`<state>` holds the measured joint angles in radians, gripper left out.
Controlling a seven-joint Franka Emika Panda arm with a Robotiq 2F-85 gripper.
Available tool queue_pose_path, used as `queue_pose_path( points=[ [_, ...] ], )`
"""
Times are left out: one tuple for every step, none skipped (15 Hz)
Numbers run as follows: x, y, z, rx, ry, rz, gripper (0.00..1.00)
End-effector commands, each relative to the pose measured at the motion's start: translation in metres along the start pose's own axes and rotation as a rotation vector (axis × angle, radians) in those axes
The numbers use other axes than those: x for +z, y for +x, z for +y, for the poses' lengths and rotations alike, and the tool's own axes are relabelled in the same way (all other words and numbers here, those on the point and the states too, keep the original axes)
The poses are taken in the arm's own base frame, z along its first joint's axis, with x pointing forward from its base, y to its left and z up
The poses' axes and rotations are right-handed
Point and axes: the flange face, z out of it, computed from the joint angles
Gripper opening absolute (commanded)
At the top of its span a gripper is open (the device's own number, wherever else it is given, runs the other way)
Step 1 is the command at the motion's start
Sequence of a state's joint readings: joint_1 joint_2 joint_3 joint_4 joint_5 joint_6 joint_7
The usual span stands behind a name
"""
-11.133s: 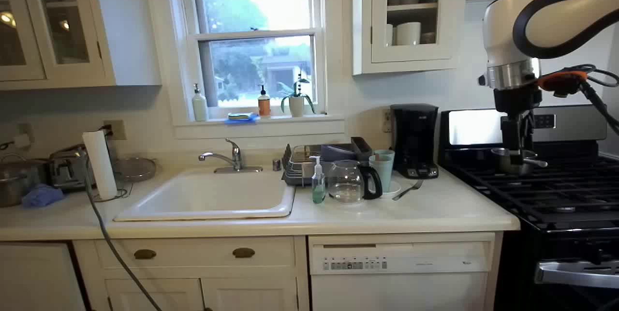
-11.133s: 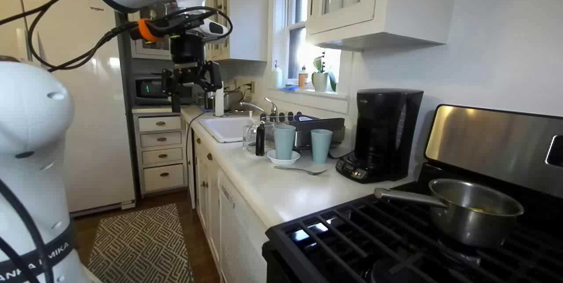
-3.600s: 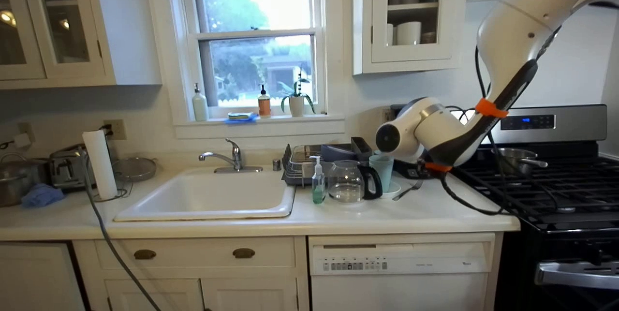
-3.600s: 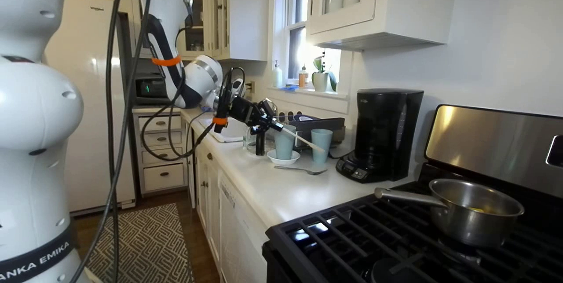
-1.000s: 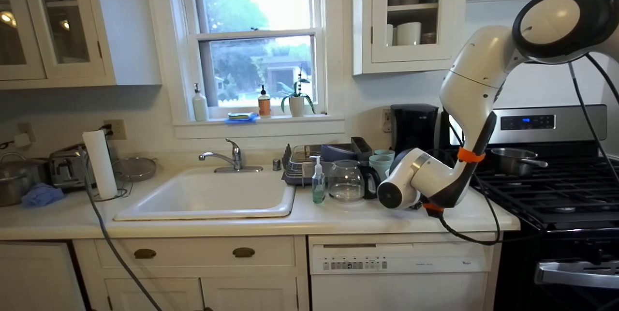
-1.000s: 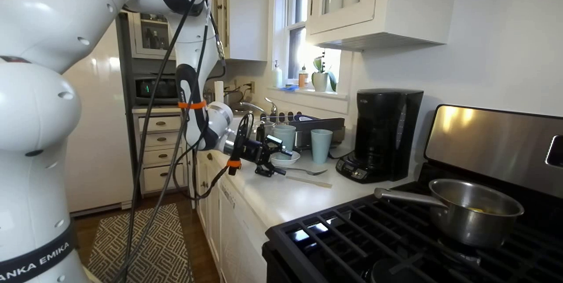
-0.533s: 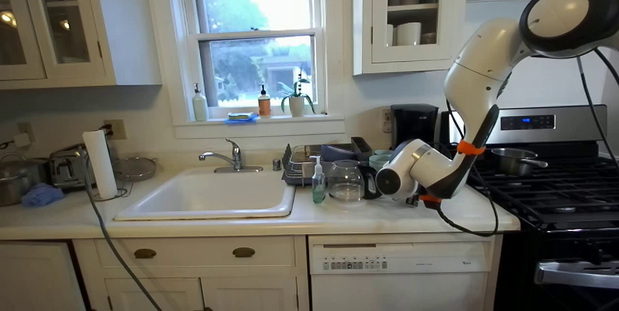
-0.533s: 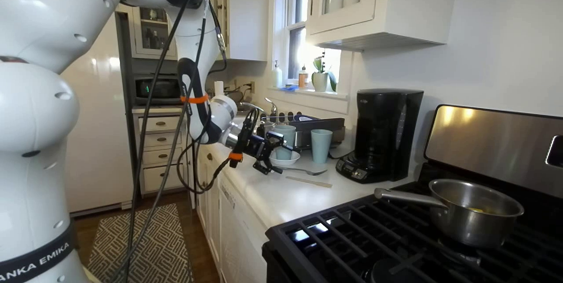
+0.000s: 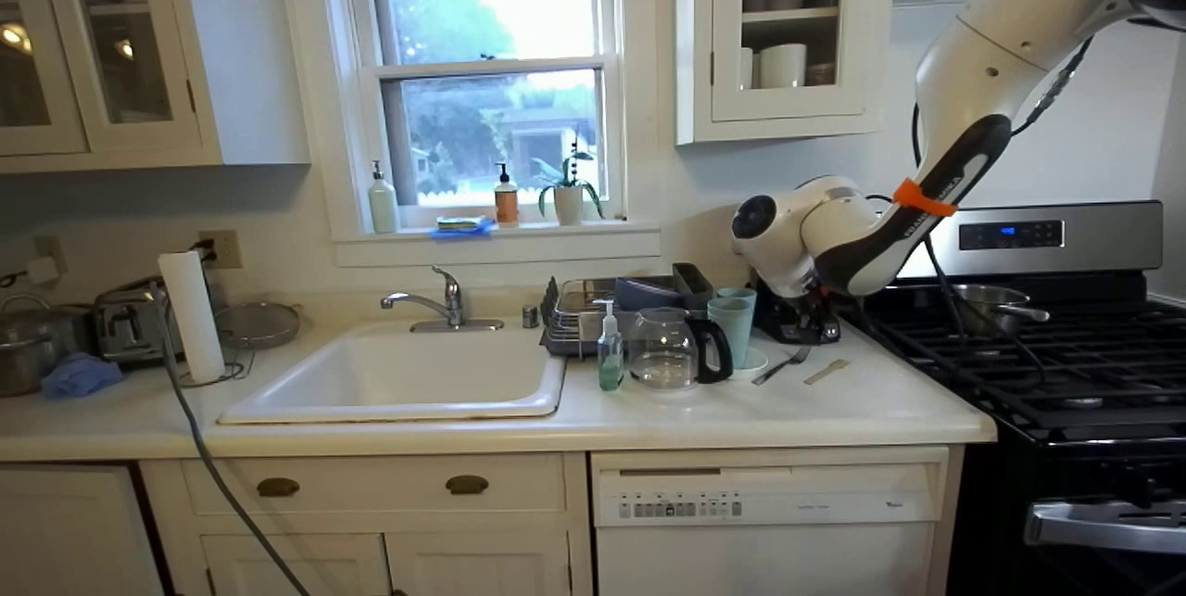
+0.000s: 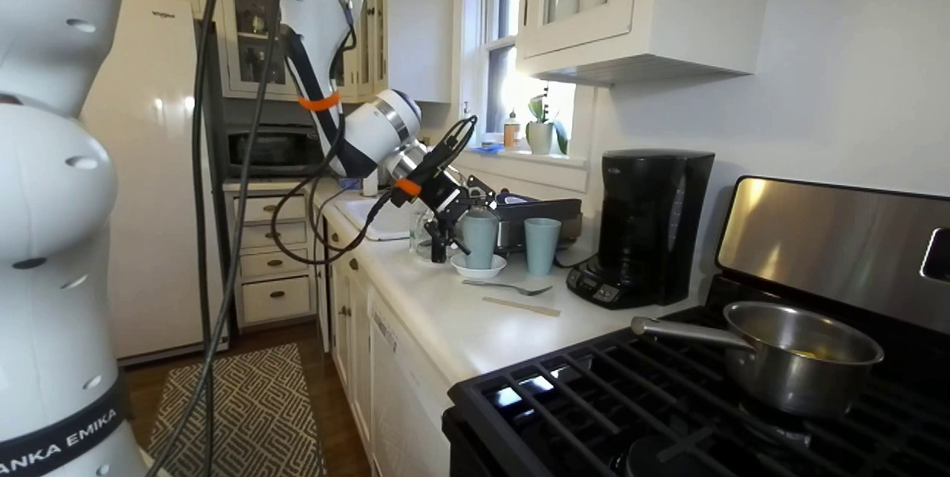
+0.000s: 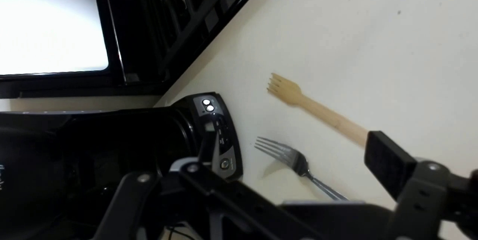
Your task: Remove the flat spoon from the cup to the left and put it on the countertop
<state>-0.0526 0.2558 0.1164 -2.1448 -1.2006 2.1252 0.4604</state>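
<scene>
The wooden fork (image 11: 319,110) lies flat towards the edge of the worktop (image 9: 889,411) by the stove (image 9: 1066,374), presumably its goal; the claw (image 10: 481,229) gapes wide, holding nothing, probably to leave it there.

Tan utensil (image 9: 825,373) on countertop (image 9: 889,412); fork (image 9: 780,366) beside.
</scene>
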Motion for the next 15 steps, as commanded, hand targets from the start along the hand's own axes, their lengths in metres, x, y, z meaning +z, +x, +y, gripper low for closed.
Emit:
queue_pose_path(
  points=[
    [-0.025, -0.027, 0.030, -0.104, 0.136, 0.029, 1.00],
    [-0.034, -0.030, 0.041, -0.116, 0.180, 0.050, 1.00],
    [-0.044, -0.033, 0.049, -0.123, 0.231, 0.062, 1.00],
    [-0.053, -0.035, 0.060, -0.126, 0.287, 0.070, 1.00],
    [-0.058, -0.038, 0.070, -0.137, 0.337, 0.073, 1.00],
    [-0.063, -0.041, 0.083, -0.134, 0.393, 0.088, 1.00],
    [-0.071, -0.042, 0.089, -0.119, 0.446, 0.101, 1.00],
    [-0.080, -0.045, 0.096, -0.101, 0.499, 0.123, 1.00],
    [-0.090, -0.049, 0.101, -0.063, 0.559, 0.132, 1.00],
    [-0.101, -0.057, 0.108, -0.006, 0.611, 0.138, 1.00],
    [-0.105, -0.062, 0.113, 0.056, 0.642, 0.151, 1.00],
    [-0.089, -0.048, 0.104, -0.005, 0.577, 0.132, 1.00],
    [-0.094, -0.050, 0.109, 0.007, 0.580, 0.142, 1.00],
    [-0.095, -0.051, 0.109, 0.007, 0.579, 0.143, 1.00],
    [-0.093, -0.050, 0.107, 0.004, 0.581, 0.140, 1.00]
  ],
)
